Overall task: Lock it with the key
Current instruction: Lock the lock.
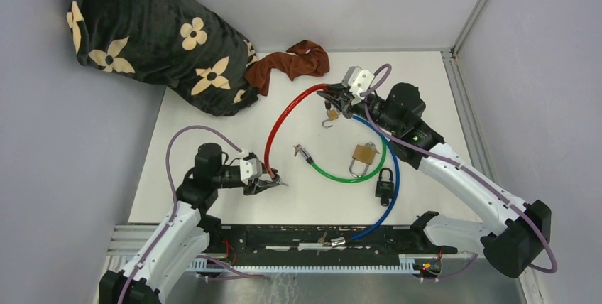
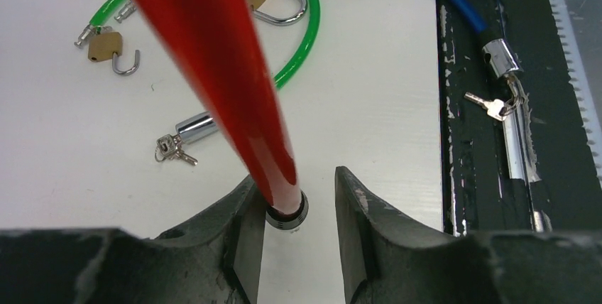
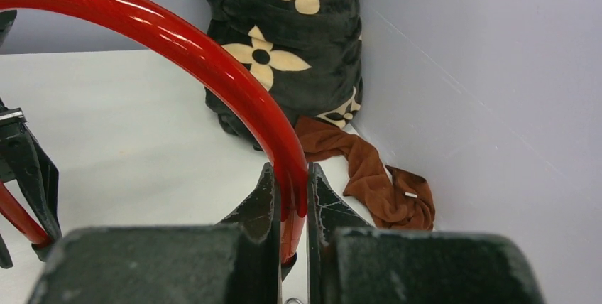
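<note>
- Left pincer (image 1: 273,180) sits low over the table (image 1: 213,119), partly open. The red cable (image 1: 272,132) has its metal tip (image 2: 287,216) between the fingers, close against one finger (image 2: 245,236) and clear of the other.
- Right pincer (image 1: 334,98) is near the far edge of the table, clamped on the red cable's other end. Its wrist view shows both fingers pressing the cable (image 3: 177,34).
- The red cable arcs from one pincer to the other.
- A small brass padlock (image 1: 331,114) with its shackle open lies just beside the right pincer.
- A green cable (image 1: 341,176) curves across the middle of the table. Its chrome end (image 1: 304,153) carries a bunch of keys (image 2: 174,150).
- A bigger brass padlock (image 1: 364,155) lies inside the green loop. I cannot tell whether its shackle goes around the cable.
- A blue cable (image 1: 394,176) runs from near the right pincer down to the black strip (image 1: 284,236) at the near edge. Its chrome end and a key (image 2: 490,107) lie on that strip.
- A black padlock (image 1: 385,182) lies just beside the blue cable.
- A brown cloth (image 1: 294,62) lies at the far edge, touching a black flowered blanket (image 1: 156,34) bundled in the far left corner.
</note>
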`<state>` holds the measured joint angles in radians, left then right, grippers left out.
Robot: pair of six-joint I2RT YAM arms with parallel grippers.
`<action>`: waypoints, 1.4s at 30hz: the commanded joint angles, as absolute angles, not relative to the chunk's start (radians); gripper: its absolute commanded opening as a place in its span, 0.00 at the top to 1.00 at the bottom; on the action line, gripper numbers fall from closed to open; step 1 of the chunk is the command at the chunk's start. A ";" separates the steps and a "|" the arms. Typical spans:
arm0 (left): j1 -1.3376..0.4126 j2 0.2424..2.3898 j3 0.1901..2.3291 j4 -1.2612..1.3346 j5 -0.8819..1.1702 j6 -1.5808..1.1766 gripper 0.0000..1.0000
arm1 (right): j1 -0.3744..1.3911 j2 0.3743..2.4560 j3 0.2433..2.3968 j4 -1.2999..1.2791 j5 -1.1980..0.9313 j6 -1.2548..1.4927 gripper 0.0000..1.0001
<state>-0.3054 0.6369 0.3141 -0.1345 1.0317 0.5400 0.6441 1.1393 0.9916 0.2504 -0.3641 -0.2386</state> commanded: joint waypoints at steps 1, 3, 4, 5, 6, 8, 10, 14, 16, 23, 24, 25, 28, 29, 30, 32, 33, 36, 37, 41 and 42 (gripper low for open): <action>-0.309 0.633 0.354 -0.211 1.055 0.711 0.54 | 0.626 1.146 1.087 0.291 -0.415 -0.233 1.00; -0.309 0.644 0.362 -0.211 1.070 0.701 0.59 | 0.625 1.155 1.098 0.285 -0.427 -0.233 1.00; -0.310 0.651 0.365 -0.210 1.078 0.694 0.64 | 0.626 1.159 1.100 0.284 -0.431 -0.231 1.00; -0.310 0.654 0.364 -0.201 1.085 0.687 0.71 | 0.626 1.160 1.100 0.286 -0.434 -0.229 1.00; -0.310 0.654 0.362 -0.194 1.090 0.680 0.82 | 0.625 1.161 1.101 0.286 -0.434 -0.227 1.00; -0.311 0.647 0.348 -0.149 1.088 0.625 0.97 | 0.626 1.164 1.099 0.288 -0.429 -0.220 1.00; -0.314 0.633 0.327 -0.030 1.065 0.446 0.98 | 0.625 1.166 1.097 0.296 -0.411 -0.197 1.00; -0.314 0.615 0.268 0.388 0.752 -0.236 0.98 | 0.640 1.163 1.072 0.388 -0.367 -0.073 1.00; -0.313 0.613 0.271 0.494 0.600 -0.481 0.98 | 0.689 1.160 1.053 0.457 -0.323 -0.032 1.00; -0.227 0.447 0.239 0.630 0.384 -0.980 0.98 | 0.934 1.169 0.961 0.782 -0.160 0.018 1.00; -0.201 0.422 0.233 0.639 0.370 -1.035 0.98 | 0.957 1.179 0.952 0.825 -0.149 0.038 1.00; -0.177 0.399 0.226 0.648 0.360 -1.080 0.98 | 0.984 1.194 0.951 0.871 -0.144 0.044 1.00; -0.141 0.324 0.212 0.656 0.330 -1.133 0.98 | 1.058 1.250 1.001 0.915 -0.141 0.010 1.00; -0.138 0.299 0.208 0.649 0.326 -1.145 0.98 | 1.076 1.268 1.029 0.899 -0.142 -0.027 1.00; -0.135 0.274 0.205 0.640 0.319 -1.165 0.98 | 1.093 1.290 1.060 0.888 -0.143 -0.038 1.00; -0.130 0.242 0.193 0.645 0.300 -1.196 0.98 | 1.111 1.316 1.082 0.903 -0.146 -0.035 1.00; -0.128 0.227 0.187 0.662 0.291 -1.196 0.98 | 1.117 1.323 1.084 0.916 -0.146 -0.031 1.00; -0.125 0.181 0.175 0.683 0.272 -1.175 0.98 | 1.125 1.337 1.098 0.924 -0.148 -0.020 1.00; -0.123 0.166 0.174 0.677 0.262 -1.174 0.98 | 1.130 1.339 1.099 0.926 -0.149 -0.021 1.00; -0.119 0.127 0.173 0.684 0.253 -1.157 0.98 | 1.143 1.342 1.102 0.932 -0.142 -0.025 1.00; -0.117 0.121 0.172 0.687 0.258 -1.156 0.98 | 1.145 1.344 1.104 0.933 -0.141 -0.024 1.00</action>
<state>-0.1299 0.1482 0.1711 0.6338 0.3153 -1.1019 1.1233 1.3548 1.0466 0.8181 -0.1284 -0.0345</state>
